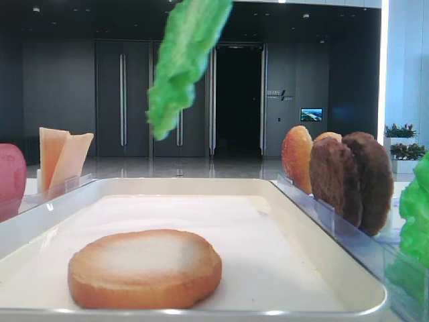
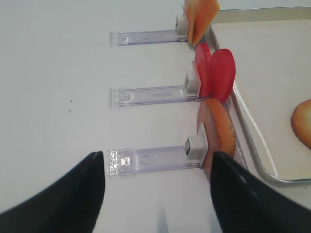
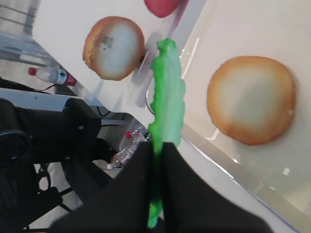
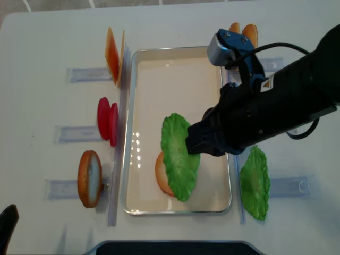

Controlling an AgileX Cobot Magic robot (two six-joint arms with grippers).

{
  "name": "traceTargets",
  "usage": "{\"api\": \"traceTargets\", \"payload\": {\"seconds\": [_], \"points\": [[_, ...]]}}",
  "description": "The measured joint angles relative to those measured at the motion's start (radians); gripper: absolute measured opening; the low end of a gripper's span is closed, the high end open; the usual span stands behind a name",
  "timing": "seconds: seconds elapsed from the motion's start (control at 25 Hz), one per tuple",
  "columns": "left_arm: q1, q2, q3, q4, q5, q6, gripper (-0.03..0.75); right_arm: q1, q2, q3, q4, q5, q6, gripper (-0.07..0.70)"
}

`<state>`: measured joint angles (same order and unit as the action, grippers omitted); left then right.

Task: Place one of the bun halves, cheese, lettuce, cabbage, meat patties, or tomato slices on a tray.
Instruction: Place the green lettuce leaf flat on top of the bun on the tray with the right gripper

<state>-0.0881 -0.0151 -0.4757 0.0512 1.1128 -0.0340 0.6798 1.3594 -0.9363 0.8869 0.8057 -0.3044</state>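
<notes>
Over the tray [image 4: 130, 133], mid-frame: lettuce [image 4: 179, 155] pinched tight by right gripper [image 4: 195, 144].
Leaf hanging long-ways above bun half [image 4: 162, 178]; left gripper [image 2: 158, 194] wide apart, lower left.

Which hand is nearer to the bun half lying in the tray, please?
Right. The right hand hangs just above the bun half, holding lettuce; the left hand sits outside the tray.

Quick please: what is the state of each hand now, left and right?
Left hand: open, holding nothing.
Right hand: shut on the lettuce, above the tray.
</notes>
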Motion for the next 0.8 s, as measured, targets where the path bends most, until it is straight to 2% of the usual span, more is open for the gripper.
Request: {"api": "traceTargets", "payload": {"seconds": [0.16, 0.32, 0.6, 0.8], "points": [[0.000, 0.000, 0.000, 0.000, 0.000, 0.000, 0.517, 0.001, 0.097, 0.000, 0.179, -0.010, -0.196, 0.051], [0.000, 0.000, 0.000, 0.000, 0.000, 0.000, 0.517, 0.001, 0.176, 0.000, 0.293, -0.024, -0.320, 0.051], [0.000, 0.000, 0.000, 0.000, 0.000, 0.010, 0.517, -0.002, 0.265, 0.000, 0.394, -0.028, -0.456, 0.051], [0.000, 0.000, 0.000, 0.000, 0.000, 0.013, 0.517, -0.023, 0.311, 0.000, 0.437, -0.035, -0.500, 0.051]]}}
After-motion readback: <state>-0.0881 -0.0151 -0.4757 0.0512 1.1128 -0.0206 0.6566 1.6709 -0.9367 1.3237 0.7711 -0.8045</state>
